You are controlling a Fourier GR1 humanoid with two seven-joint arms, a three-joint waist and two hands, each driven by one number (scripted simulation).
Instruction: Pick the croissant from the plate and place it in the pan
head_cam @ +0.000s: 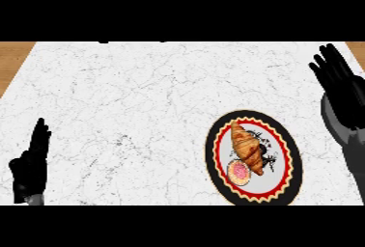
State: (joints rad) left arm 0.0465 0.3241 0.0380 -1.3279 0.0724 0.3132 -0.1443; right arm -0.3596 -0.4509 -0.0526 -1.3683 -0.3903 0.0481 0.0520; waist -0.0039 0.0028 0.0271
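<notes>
1. White marble counter (143, 96) with fine grey veining fills nearly the whole head view, and the croissant (247, 147) is seen lying on the plate (214, 159) at the lower right of it.
2. The croissant is laid lengthwise along the plate's pale centre, and its lower end is just beside a small round pink-topped pastry (239, 172), which may be touching it; that cannot be told for certain.
3. The plate is rimmed in black with a red scalloped band, and it rests flat on the counter, close to the near edge of the view.
4. The right hand (341, 82) is held above and to the right of the plate, well apart from the croissant; its fingers are straight and spread, and nothing is held.
5. The left hand (32, 159) is seen at the lower left edge, edge-on, with fingers straight, pressed together and pointing up; it is judged to be resting.
6. No pan can be made out in the view, so the target's place cannot be told.
7. The task is judged to be at its start: the croissant is not yet grasped, and the reach, the lift, the carry and the placing are all left.
8. Brown wood (14, 58) is glimpsed at both far corners beyond the marble.
</notes>
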